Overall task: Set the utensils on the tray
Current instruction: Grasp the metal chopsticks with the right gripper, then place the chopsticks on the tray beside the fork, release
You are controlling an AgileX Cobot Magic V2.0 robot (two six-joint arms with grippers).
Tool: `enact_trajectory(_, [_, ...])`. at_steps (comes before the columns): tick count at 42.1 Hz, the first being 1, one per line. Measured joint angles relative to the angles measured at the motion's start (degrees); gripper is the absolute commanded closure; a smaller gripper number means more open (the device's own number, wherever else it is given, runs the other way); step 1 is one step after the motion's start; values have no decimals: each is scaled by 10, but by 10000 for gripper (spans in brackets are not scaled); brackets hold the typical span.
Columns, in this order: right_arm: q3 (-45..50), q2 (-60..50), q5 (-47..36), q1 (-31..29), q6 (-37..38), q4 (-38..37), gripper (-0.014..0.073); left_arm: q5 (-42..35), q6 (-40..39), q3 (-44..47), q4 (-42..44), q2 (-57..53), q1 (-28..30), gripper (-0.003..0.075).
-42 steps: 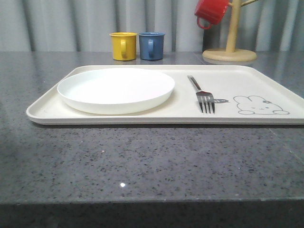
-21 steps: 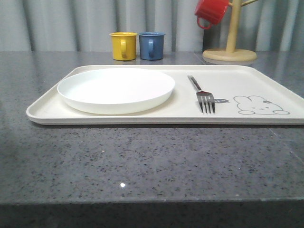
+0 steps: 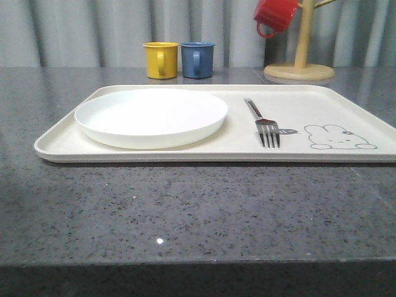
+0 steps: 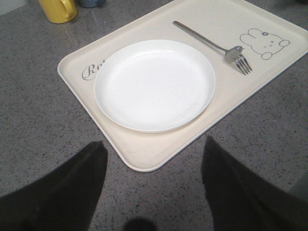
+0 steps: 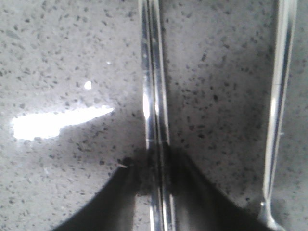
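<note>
The cream tray lies across the grey table with the white plate on its left half and the fork beside the rabbit drawing. In the left wrist view my left gripper hangs open over bare table just off the tray's corner, with the plate and fork beyond. In the right wrist view my right gripper is closing on the pair of chopsticks, which lies flat on the table. The spoon's handle lies alongside them.
A yellow mug and a blue mug stand behind the tray. A red mug hangs on a wooden mug tree at the back right. Bare grey tabletop runs in front of the tray.
</note>
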Motion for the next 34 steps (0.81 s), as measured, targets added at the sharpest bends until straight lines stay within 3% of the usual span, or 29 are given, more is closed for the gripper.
enact_trajectory(6, [0, 0, 3, -1, 0, 0, 616, 0, 0, 0, 0, 0, 0, 302])
enact_trajectory(12, [1, -21, 17, 19, -4, 31, 618, 0, 0, 0, 0, 0, 0, 302])
enact_trajectory(20, [1, -67, 22, 108, -11, 101, 618, 0, 0, 0, 0, 0, 0, 302])
enact_trajectory(28, [1, -48, 5, 171, 4, 169, 617, 0, 0, 0, 0, 0, 0, 302])
enact_trajectory(34, [1, -19, -27, 182, 37, 199, 616, 0, 0, 0, 0, 0, 0, 302])
